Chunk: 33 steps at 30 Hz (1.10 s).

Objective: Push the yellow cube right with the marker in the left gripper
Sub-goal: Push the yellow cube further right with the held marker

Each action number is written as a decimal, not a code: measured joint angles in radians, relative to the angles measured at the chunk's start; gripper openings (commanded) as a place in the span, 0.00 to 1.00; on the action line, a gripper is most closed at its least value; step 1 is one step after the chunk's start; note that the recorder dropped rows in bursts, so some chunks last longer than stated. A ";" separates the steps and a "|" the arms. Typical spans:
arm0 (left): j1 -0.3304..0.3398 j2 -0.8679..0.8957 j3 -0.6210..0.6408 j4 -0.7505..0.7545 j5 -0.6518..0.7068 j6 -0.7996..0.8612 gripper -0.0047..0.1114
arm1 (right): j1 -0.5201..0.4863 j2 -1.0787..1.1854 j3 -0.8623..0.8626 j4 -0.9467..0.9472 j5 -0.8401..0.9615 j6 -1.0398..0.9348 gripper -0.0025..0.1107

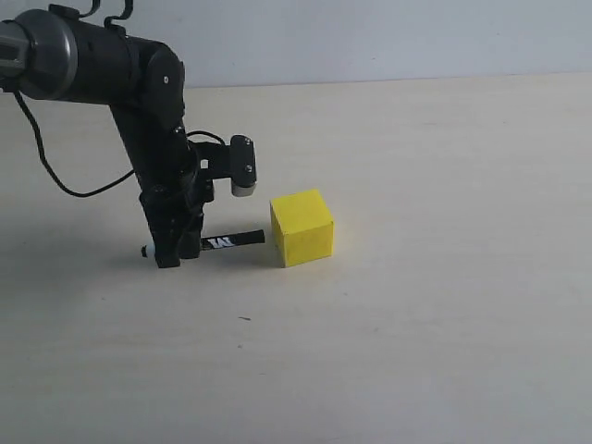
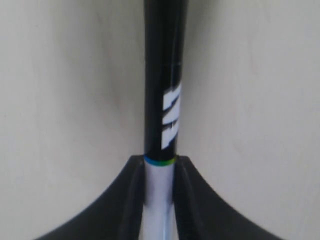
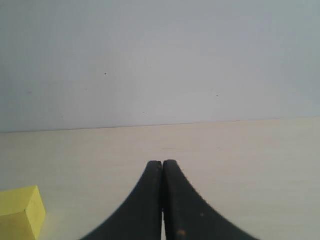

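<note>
A pale, faintly grained table (image 1: 444, 351) fills the exterior view. A plain grey-white wall (image 1: 370, 37) borders it at 12 o'clock. The light is soft and even.

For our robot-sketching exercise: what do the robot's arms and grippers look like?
The left arm is bulky and black, with a silver-grey cylindrical segment and a thin black cable looping beside it. The left gripper and right gripper both have black fingers that curve and taper to the tips.
</note>
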 measured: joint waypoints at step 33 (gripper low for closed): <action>-0.033 0.095 -0.287 0.116 0.152 0.074 0.04 | 0.000 0.000 0.000 0.000 0.000 0.000 0.02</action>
